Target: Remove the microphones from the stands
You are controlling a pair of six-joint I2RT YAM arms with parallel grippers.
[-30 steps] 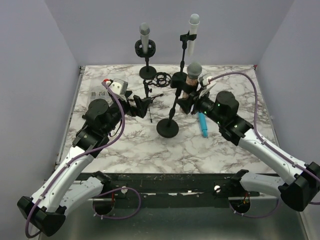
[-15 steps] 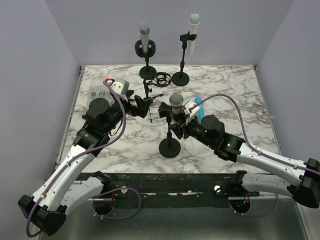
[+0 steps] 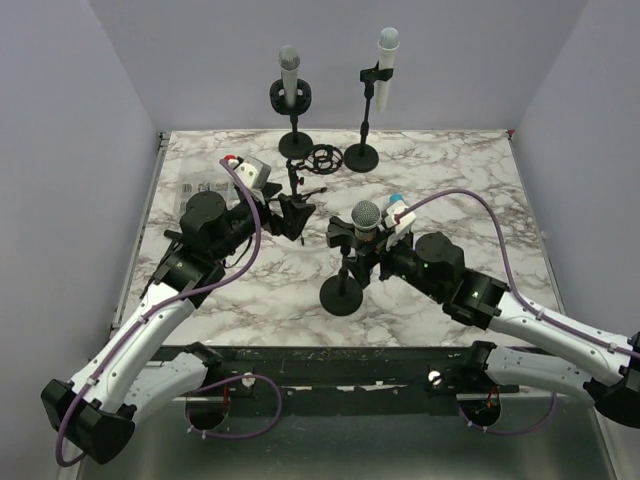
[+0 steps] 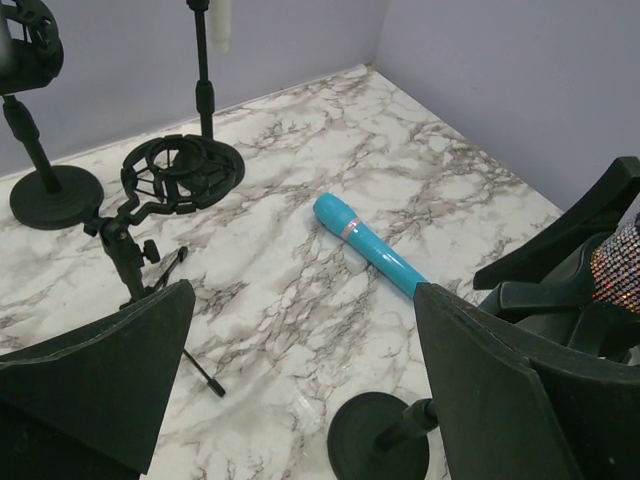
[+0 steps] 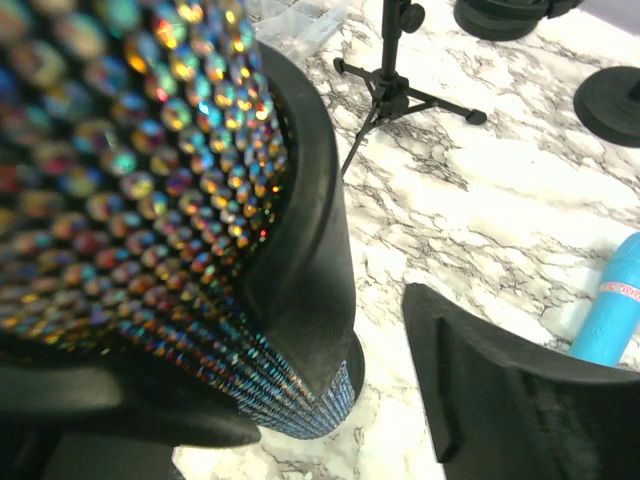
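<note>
Right wrist view is showing the microphone standing upright in its stand, crowding the left side of the right gripper; it is not clamping. The left gripper is gaping, farther off.

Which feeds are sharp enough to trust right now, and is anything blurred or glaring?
Right wrist: the sequinned microphone fills that frame's left side, blurred, with rainbow glints. Left wrist: sharp, teal microphone crisp. Top external: even light, no glare on the table.

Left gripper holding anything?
No, the left gripper is open, with the marble table, the teal microphone and a black stand base showing between its fingers.
</note>
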